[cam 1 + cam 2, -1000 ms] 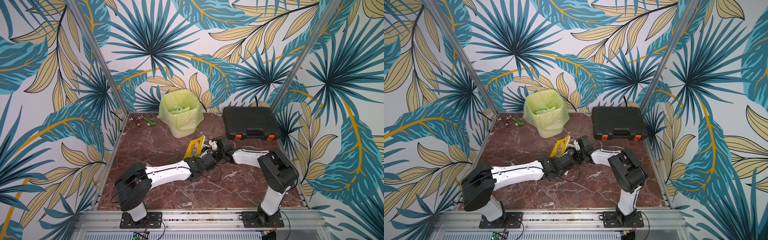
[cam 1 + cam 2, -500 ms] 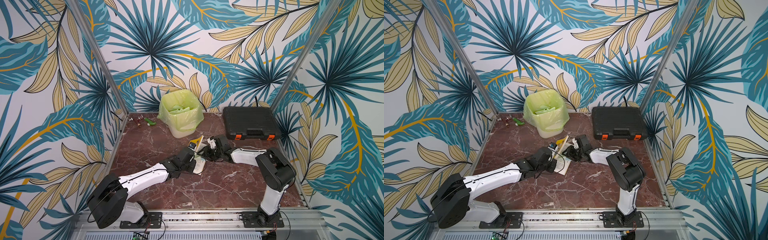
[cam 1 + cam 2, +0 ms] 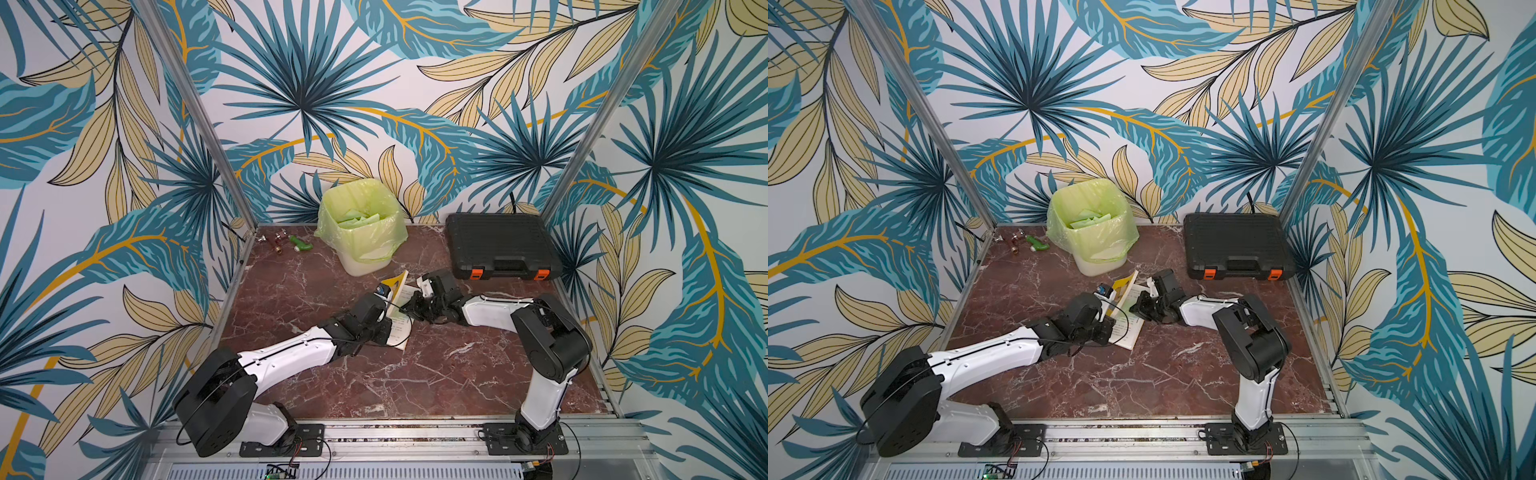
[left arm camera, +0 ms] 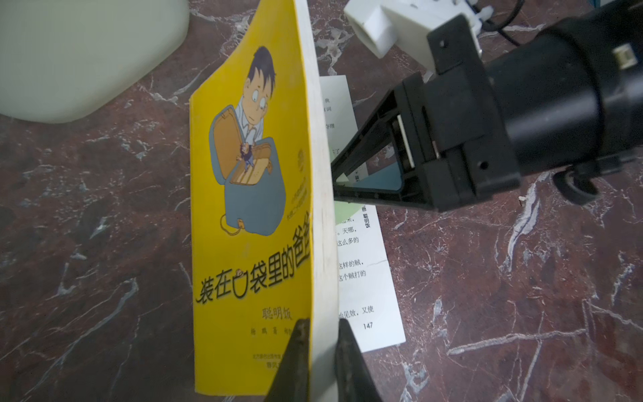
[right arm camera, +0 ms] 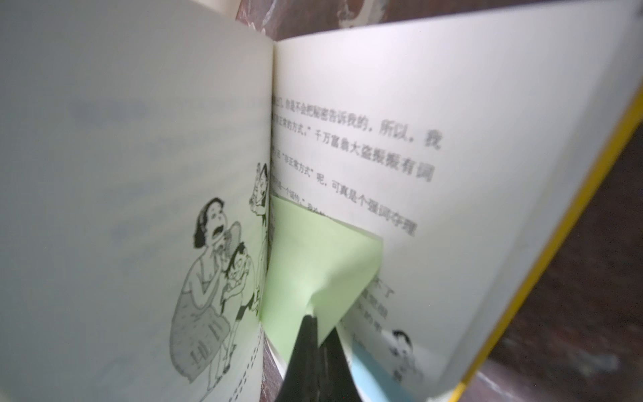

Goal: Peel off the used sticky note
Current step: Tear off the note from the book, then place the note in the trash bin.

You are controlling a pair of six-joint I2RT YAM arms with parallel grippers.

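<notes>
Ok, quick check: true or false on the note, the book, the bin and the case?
The right jaws pinch the note. True.
The note is fully off the page. False: one edge sits on the page.
The left jaws hold the book open. True.
The bin is empty. False: green papers lie inside.
The case is open. False: it is shut.

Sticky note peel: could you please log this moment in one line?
left gripper: shut on book | right gripper: shut on sticky note | peel: not yet done
</notes>
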